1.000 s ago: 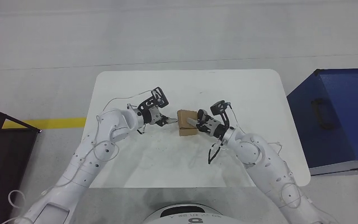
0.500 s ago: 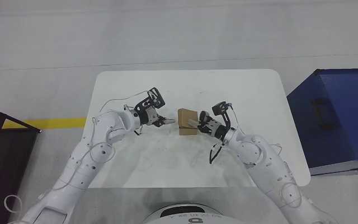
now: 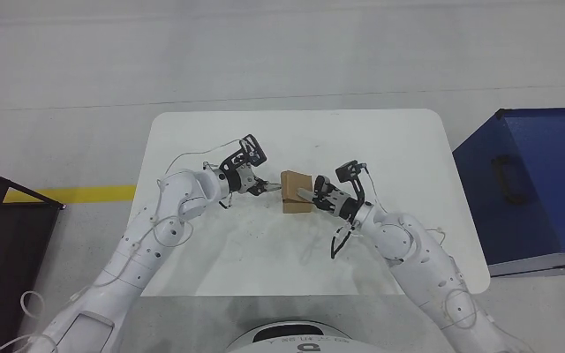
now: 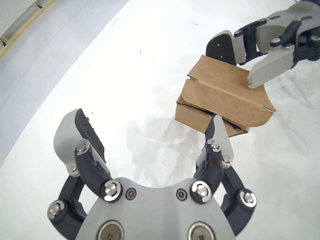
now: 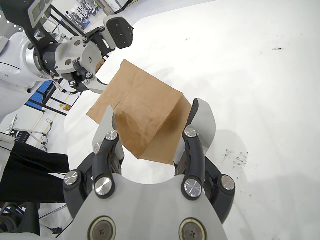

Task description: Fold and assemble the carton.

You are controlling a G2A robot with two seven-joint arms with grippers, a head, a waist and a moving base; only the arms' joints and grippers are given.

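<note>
A small brown carton (image 3: 294, 190) lies on the white table (image 3: 388, 141), its flaps folded over and a seam gaping along one side (image 4: 225, 96). My right gripper (image 5: 152, 112) is part open around the carton (image 5: 142, 106), one finger on each side of its near end. From the other side my left gripper (image 4: 147, 118) stands open. One of its fingertips (image 4: 215, 121) touches the carton's gaping seam, while the other is clear of it. In the top view the left gripper (image 3: 261, 186) is just left of the carton and the right gripper (image 3: 309, 192) at its right edge.
A blue bin (image 3: 521, 190) stands off the table's right side and a dark frame (image 3: 22, 229) to its left. White tabletop surrounds the carton on every side.
My left gripper drew back a little to the left, then came in again to the carton's side. The carton and the right gripper stayed put.
</note>
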